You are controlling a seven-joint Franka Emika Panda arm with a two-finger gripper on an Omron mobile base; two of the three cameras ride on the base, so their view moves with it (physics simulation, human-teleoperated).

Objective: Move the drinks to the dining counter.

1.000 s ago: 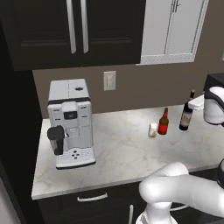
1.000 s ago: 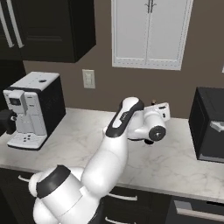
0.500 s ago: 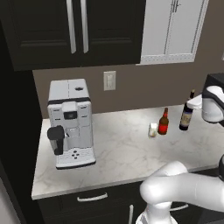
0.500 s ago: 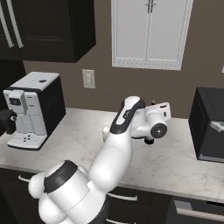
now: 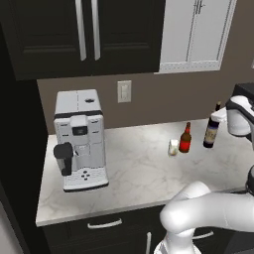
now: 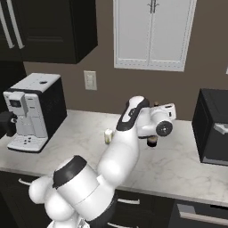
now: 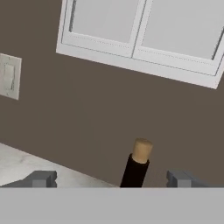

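Marbled worktop [image 5: 139, 168] along the brown back wall carries a white-and-black coffee machine [image 5: 80, 139] at its left end. Drinks stand in a loose row toward the right, near the wall: a small whitish glass [image 5: 173, 147], a shorter red bottle [image 5: 185, 138] just beside it on its right, and a tall dark wine bottle [image 5: 212, 128] with a pale label, a little farther right and apart from the red one. In the right base view the glass [image 6: 108, 136] shows left of the arm's forearm, and a dark round base shows below the wrist; cannot tell which drink it belongs to. Arm is extended over the worktop with the hand raised at about bottle-top level. In the hand view the gripper [image 7: 112, 179] is spread wide: one dark fingertip sits at the lower left, the other at the lower right, well apart. The wine bottle's dark neck with its tan cork [image 7: 137, 164] rises between the two tips, slightly right of centre, touching neither. Nothing is held. Behind the neck are the brown wall, a white cabinet [image 7: 144, 37] above, and a wall switch [image 7: 8, 76] at the left edge. A black appliance [image 6: 214, 127] sits at the worktop's right end in the right base view.
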